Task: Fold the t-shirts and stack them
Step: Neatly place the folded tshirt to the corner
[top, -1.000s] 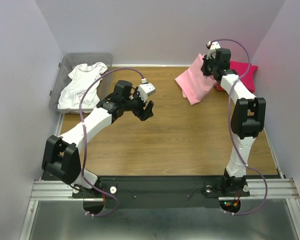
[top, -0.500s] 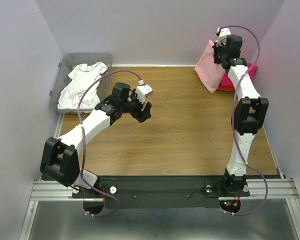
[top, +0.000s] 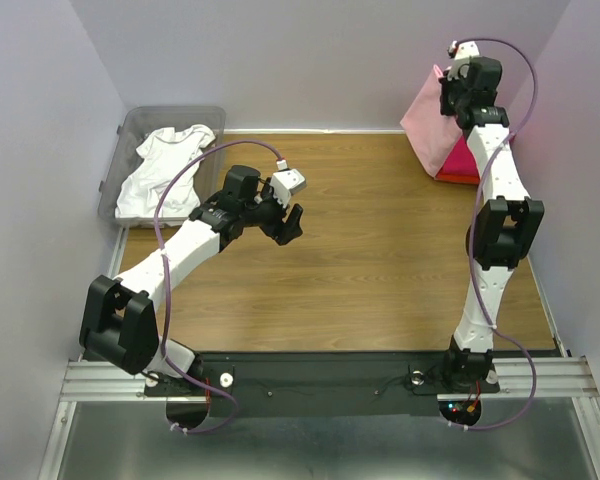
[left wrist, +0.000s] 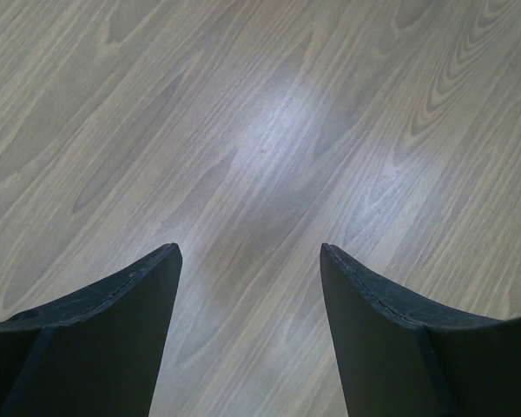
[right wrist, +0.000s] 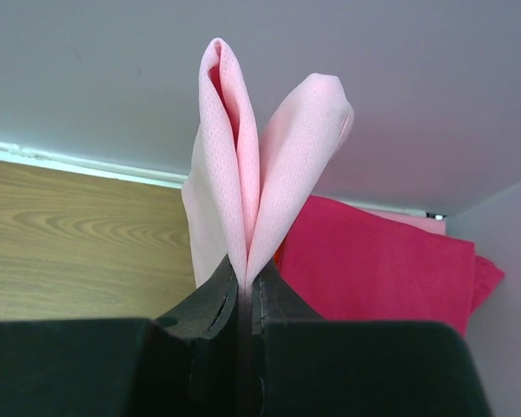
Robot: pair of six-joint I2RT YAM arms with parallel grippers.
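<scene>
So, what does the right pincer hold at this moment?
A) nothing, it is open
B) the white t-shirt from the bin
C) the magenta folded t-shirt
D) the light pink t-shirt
D: in the right wrist view the right pincer is shut on a fold of the light pink t-shirt, while the magenta t-shirt lies beyond it, not gripped.

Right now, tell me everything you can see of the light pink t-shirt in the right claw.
The light pink t-shirt is soft, fine-knit cloth, pinched in the shut right claw. Past the pinch it bulges in two rounded folds. The rest hangs down as a loose sheet by the far right corner, beside the folded magenta t-shirt. Whether its lower edge touches the table cannot be told.
</scene>
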